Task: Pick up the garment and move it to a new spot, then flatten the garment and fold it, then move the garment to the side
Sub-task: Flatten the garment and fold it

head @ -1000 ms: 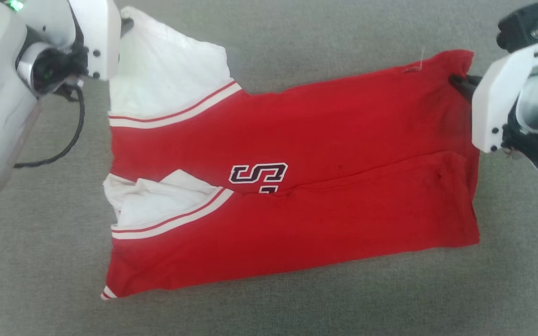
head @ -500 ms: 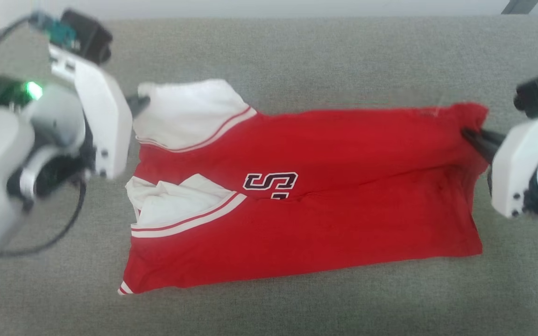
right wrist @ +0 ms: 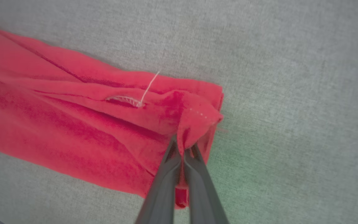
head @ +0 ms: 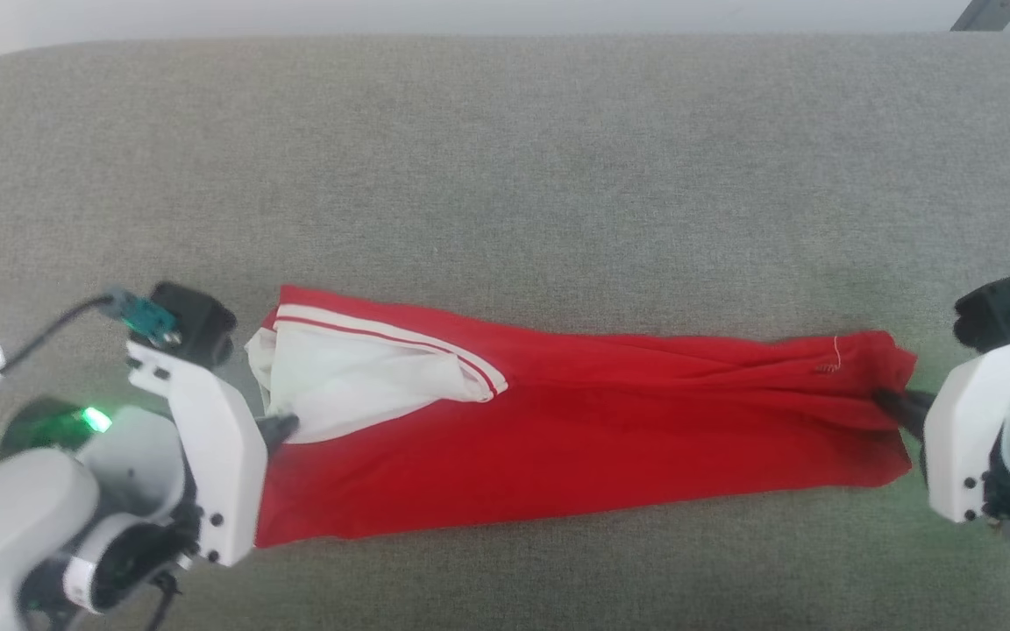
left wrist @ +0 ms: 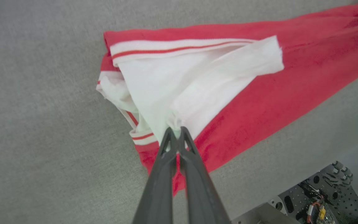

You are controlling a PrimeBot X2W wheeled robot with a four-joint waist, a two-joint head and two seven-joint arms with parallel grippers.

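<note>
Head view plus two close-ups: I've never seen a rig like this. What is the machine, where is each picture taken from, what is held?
It is a two-armed robot. The wide picture comes from a camera on its head, looking down at a grey fabric surface. The close-ups come from cameras on its wrists, each looking along that arm's dark fingers. A red garment lies stretched between the arms. The left gripper is shut on its white sleeve, the right gripper on its red opposite end.
</note>
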